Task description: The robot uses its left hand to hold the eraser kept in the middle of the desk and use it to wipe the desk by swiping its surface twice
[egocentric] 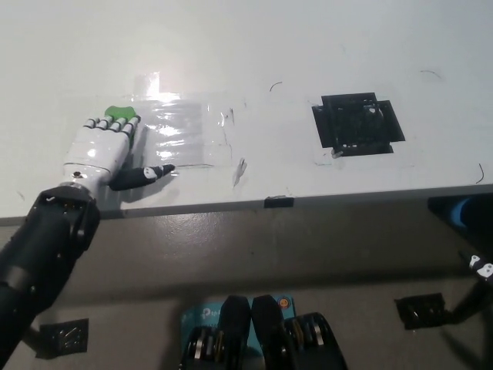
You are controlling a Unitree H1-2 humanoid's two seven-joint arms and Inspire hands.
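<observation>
The white left hand (104, 146) lies flat near the desk's (254, 46) left front edge, fingers over the green eraser (116, 112); only its top edge peeks out, so the grip is unclear. Right hand (481, 268) barely shows, cut off.

The white left hand (104, 145) lies palm down, fingers extended forward (thumb splayed sideways), forearm angled back.

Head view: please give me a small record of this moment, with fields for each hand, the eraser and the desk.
left hand: white left hand, palm down on the desk, pressing on the eraser
eraser: green eraser, only an edge showing beyond the fingers
desk: white desk surface with a patch of black tape and a patch of clear tape
right hand: black, barely seen at lower right
</observation>
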